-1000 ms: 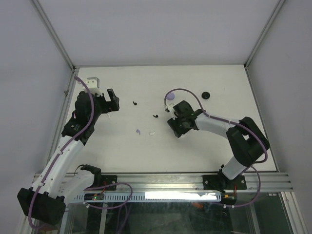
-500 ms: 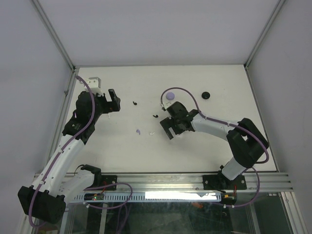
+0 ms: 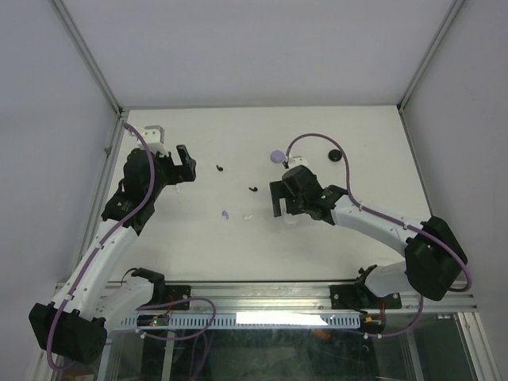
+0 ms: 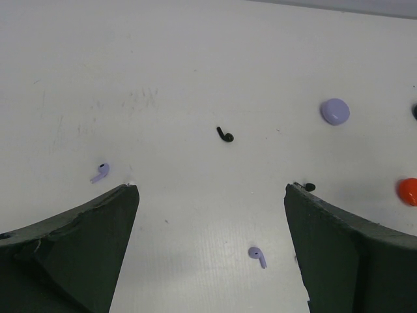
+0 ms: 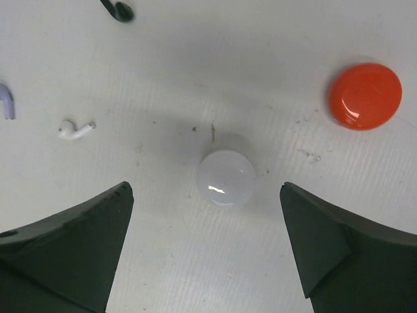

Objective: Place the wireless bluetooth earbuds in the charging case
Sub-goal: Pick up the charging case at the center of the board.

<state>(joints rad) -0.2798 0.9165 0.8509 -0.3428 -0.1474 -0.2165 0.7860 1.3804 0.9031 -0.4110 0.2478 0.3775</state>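
Earbuds (image 3: 225, 214) lie loose on the table (image 3: 198, 127), none in a case: a white earbud (image 5: 75, 129), lilac earbud (image 5: 5, 99) and black earbud (image 5: 117, 9) sit near the closed white case (image 5: 226, 178). The left gripper (image 4: 212, 189) and right gripper (image 5: 205, 195) hang with jaws spread, empty. All inserting seems left to do.

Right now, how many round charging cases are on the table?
4. The lilac case and black case lie toward the far side; the white case sits below the right gripper's open jaws, the red case beside it. More may hide under the arms.
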